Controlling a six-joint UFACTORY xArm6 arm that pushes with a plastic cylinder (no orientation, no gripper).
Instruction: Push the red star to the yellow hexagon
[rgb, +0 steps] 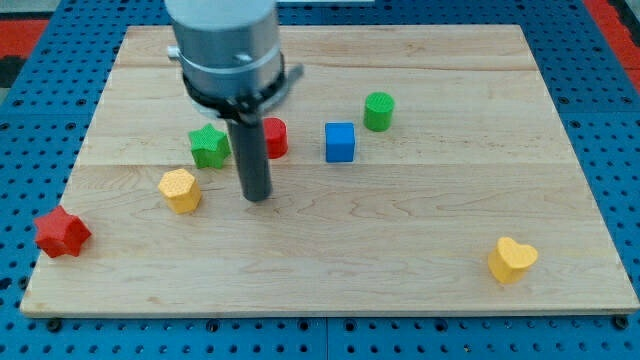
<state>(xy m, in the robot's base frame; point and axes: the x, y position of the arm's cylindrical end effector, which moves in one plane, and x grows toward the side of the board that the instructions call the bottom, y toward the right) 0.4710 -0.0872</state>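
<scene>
Wooden bench; my tip stands just right of the yellow hexagon, no pincer fitted.
Red star sits at bench's left edge; best circle behind it, then push up-right toward hexagon.

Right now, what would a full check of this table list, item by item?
Surface: wooden board on a blue grid base.
Job's things: red star at the view's left edge; yellow hexagon up and right of it, apart.
Clutter: green star, red block, blue cube, green cylinder, yellow heart.
Grippers: none; my tip right of the hexagon, touching no block.
Cables: nothing seen.
Surroundings: red mat at the corners.
</scene>
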